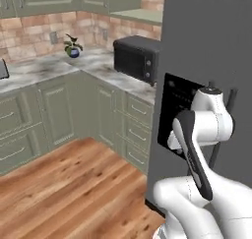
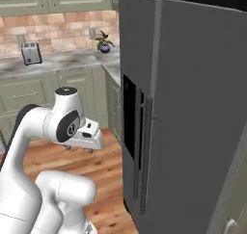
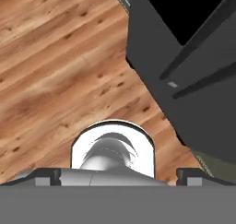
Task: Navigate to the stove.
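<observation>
The stove is out of view. My arm is folded in close over the base, and the gripper (image 2: pixel 77 148) points down at the wooden floor (image 3: pixel 55 66). In the hand view the gripper (image 3: pixel 117 177) is open: its two dark fingertips (image 3: pixel 42 176) stand wide apart with nothing between them. A tall grey refrigerator (image 2: pixel 193 108) stands right in front of the base, its lower edge (image 3: pixel 184 80) close to the hand.
The refrigerator (image 1: pixel 206 56) blocks the right side. A black microwave (image 1: pixel 137 59) sits on the marble counter (image 1: pixel 98 66) beside it. A potted plant (image 1: pixel 73 47) stands in the corner and a toaster (image 2: pixel 31 53) further left. Green cabinets (image 1: pixel 54 110) line the walls; open floor (image 1: pixel 74 189) lies left.
</observation>
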Robot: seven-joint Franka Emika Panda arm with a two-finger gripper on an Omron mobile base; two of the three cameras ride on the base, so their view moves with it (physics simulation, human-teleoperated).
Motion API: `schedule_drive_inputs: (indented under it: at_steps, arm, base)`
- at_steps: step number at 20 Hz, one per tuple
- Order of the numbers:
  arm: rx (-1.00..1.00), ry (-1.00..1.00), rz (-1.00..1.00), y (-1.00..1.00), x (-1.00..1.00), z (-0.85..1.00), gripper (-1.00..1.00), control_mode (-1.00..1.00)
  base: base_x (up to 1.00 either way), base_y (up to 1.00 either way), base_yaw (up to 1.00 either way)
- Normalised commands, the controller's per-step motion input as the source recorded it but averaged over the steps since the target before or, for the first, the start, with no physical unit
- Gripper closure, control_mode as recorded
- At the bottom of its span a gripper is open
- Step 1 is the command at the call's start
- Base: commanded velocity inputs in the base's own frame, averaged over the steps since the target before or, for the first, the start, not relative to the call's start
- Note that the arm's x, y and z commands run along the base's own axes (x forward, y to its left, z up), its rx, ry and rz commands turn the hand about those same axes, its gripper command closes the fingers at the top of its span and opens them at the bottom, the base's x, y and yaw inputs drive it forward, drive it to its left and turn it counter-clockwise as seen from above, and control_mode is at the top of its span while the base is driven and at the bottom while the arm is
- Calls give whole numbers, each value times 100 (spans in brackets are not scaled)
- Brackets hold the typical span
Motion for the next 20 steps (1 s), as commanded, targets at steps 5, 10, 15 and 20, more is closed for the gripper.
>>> schedule_drive_inputs:
  at_steps: [5, 10, 15, 20]
  arm:
    - [0, 0, 0, 0, 0, 0, -100, 100]
    - [0, 0, 0, 0, 0, 0, -100, 100]
    - [0, 0, 0, 0, 0, 0, -100, 100]
    - [0, 0, 0, 0, 0, 0, -100, 100]
  base:
    - [31, 41, 82]
    - [54, 48, 74]
    - [100, 57, 49]
    - [100, 82, 31]
